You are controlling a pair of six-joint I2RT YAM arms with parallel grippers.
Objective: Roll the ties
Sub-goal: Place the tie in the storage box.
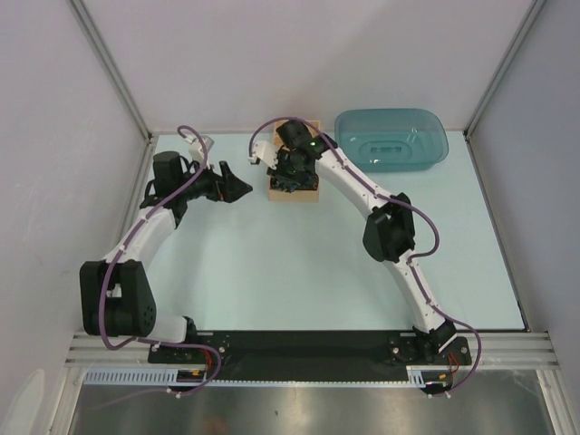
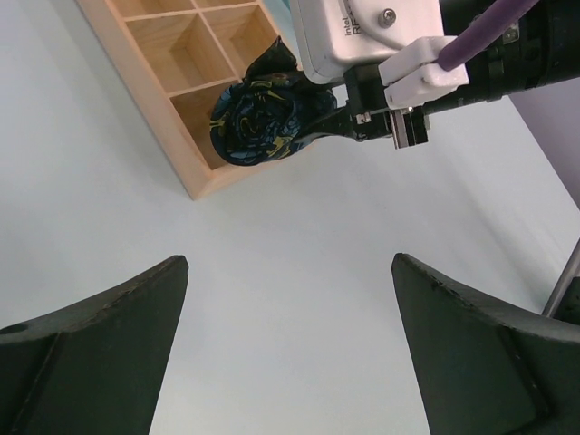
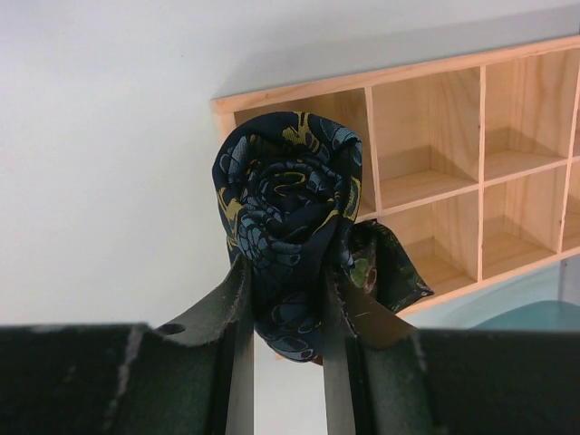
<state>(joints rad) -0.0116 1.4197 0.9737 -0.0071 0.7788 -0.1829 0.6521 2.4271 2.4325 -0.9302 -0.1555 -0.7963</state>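
Note:
My right gripper (image 3: 285,272) is shut on a rolled dark navy tie (image 3: 285,195) with a blue-yellow pattern and holds it at the near corner compartment of the wooden box (image 3: 426,118). A loose end of dark tie fabric (image 3: 390,263) hangs to the right of the fingers. The roll also shows in the left wrist view (image 2: 258,113) at the box's corner, and in the top view (image 1: 292,175) under the right gripper (image 1: 292,168). My left gripper (image 2: 290,272) is open and empty over bare table, left of the box; it shows in the top view (image 1: 237,188).
The wooden box (image 1: 295,192) has several open compartments and stands at the back centre. A teal plastic tray (image 1: 391,138) stands to its right at the back. Grey walls enclose the table on three sides.

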